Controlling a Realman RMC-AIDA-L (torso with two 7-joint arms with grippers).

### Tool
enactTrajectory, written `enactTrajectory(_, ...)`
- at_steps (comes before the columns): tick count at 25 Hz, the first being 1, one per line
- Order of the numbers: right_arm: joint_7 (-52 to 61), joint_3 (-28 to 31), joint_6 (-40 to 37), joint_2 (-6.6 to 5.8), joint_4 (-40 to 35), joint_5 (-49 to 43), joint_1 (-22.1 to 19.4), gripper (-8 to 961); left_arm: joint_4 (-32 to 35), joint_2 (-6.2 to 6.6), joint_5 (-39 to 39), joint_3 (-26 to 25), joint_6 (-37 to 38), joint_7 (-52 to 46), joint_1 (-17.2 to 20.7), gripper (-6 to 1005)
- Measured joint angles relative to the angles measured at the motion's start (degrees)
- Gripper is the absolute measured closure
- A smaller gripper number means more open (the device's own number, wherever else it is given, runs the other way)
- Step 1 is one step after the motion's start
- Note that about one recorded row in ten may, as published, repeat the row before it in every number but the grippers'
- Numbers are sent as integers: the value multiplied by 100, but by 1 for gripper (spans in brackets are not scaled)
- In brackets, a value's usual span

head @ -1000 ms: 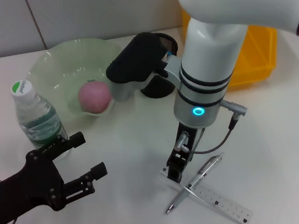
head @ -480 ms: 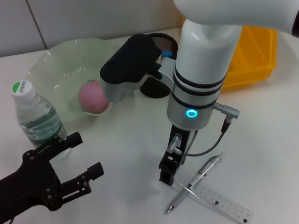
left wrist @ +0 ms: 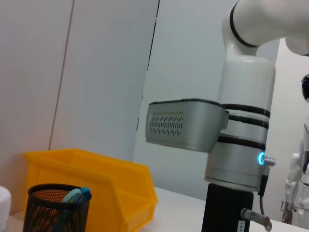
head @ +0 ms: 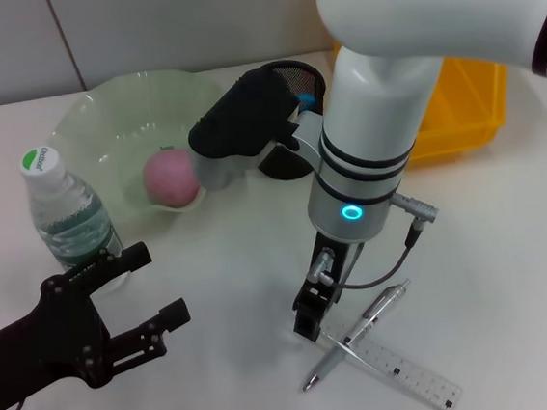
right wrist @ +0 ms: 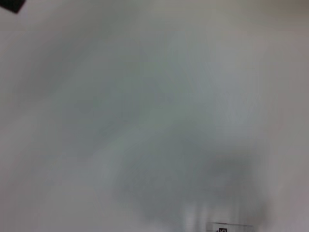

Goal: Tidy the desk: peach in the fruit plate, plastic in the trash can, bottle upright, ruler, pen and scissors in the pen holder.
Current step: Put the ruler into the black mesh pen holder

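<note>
1. We see the peach (head: pixel 172 176) sitting in the fruit plate (head: pixel 101 120), the bottle (head: pixel 66 210) upright, the scissors (left wrist: pixel 72 196) in the pen holder (left wrist: pixel 58 210); those look done.
2. Pen (head: pixel 358 332) and ruler (head: pixel 401 367) lie crossed on the worktop (head: pixel 510 240); still left.
3. Our right gripper (head: pixel 309 323) hangs just beside them; its jaws we cannot tell.
4. Our left gripper (head: pixel 151 289) waits near the bottle, jaws wide, empty.

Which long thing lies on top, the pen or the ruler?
The ruler. It crosses over the pen on the desk, beside the right tool.
</note>
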Motion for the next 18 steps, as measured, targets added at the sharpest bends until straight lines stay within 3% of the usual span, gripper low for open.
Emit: enactTrajectory(18,0,-257,231,-1,166,159,16,408,0,9,49,0,113,0,16,156)
